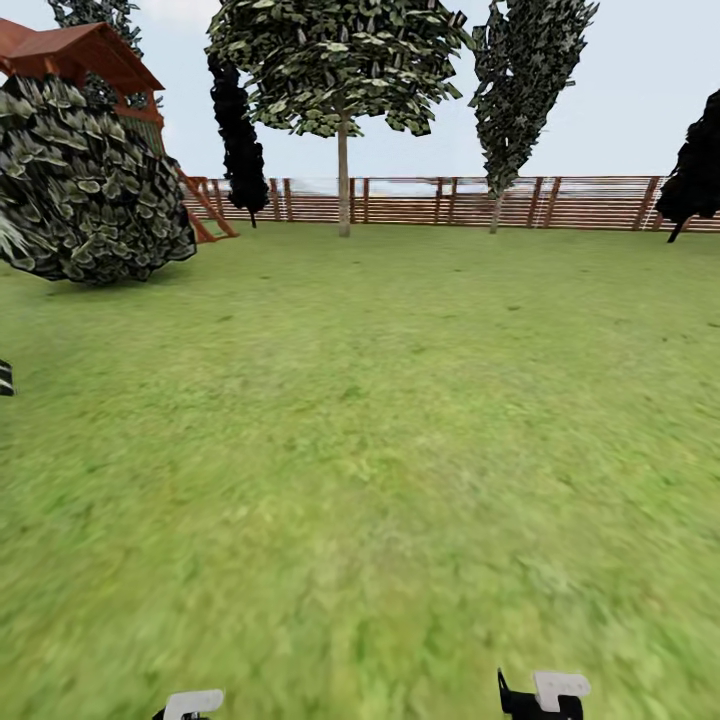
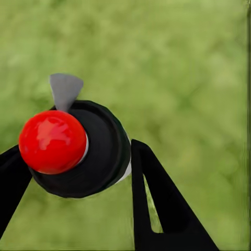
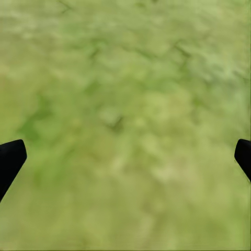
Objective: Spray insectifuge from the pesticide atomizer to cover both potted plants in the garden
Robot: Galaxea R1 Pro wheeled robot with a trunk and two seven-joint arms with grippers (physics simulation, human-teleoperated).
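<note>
Atomizer (image 2: 78,151) sits clamped in L gripper (image 2: 78,172) over lawn (image 2: 198,78): black round end w/ glossy red ball, grey tab beside it, whitish rim behind. R gripper (image 3: 125,157) spread wide, just grass below. Ahead: fence (image 1: 450,202), trees (image 1: 343,70), big bush (image 1: 85,185).

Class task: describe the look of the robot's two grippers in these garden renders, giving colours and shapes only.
The left gripper has flat, matte black fingers that taper to points, one with a narrow slot. The right gripper shows black, rounded fingertips. In the head view, each arm ends in a white block on black housing. No cables or markings are visible.
</note>
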